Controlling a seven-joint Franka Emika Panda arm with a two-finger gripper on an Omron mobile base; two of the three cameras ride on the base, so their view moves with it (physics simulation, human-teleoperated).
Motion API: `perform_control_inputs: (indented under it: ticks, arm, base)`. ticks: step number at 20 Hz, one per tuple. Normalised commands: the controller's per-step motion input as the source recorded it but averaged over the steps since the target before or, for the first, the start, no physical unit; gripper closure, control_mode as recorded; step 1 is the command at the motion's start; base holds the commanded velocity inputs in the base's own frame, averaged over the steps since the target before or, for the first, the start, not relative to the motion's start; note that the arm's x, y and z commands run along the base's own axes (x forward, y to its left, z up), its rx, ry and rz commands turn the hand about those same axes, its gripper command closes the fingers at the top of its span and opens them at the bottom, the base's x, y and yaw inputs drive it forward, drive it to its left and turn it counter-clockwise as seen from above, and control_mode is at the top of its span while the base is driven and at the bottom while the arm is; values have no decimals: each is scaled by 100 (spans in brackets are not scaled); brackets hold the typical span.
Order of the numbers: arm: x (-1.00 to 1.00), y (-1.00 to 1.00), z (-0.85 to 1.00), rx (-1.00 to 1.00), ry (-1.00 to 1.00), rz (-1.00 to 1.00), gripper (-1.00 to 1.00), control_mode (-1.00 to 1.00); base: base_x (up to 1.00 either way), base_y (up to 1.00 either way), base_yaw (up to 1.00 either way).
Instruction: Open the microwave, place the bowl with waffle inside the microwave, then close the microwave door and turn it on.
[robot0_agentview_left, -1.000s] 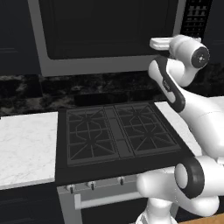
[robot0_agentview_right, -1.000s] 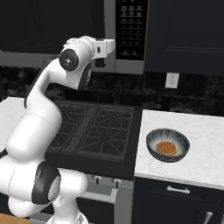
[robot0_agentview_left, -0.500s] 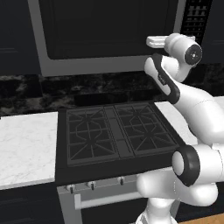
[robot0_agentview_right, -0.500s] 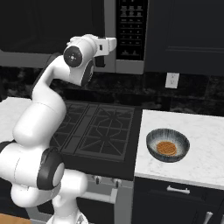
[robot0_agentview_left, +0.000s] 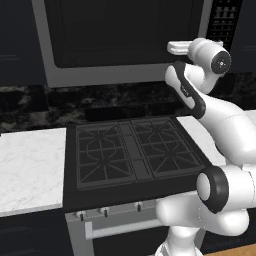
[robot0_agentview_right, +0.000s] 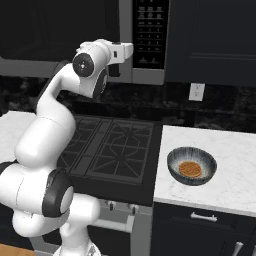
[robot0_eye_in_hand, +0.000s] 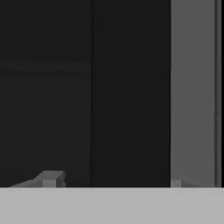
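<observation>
your claw is open, right up at the microwave door; its tall dark handle runs up and down just ahead. the bowl waits on the worktop

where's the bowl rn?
In the right base view the bowl sits on the white marble counter right of the stove, the waffle inside it, far from the gripper raised at the microwave door.
</observation>
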Motion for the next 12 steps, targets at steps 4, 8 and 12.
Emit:
perform_control_inputs:
  ticks: [4,8,12]
  arm:
    - [0,0,0,0,0,0,100,-100]
    - [0,0,0,0,0,0,100,-100]
    - [0,0,0,0,0,0,100,-100]
  base:
    - [0,0,0]
    - [0,0,0]
    - [0,0,0]
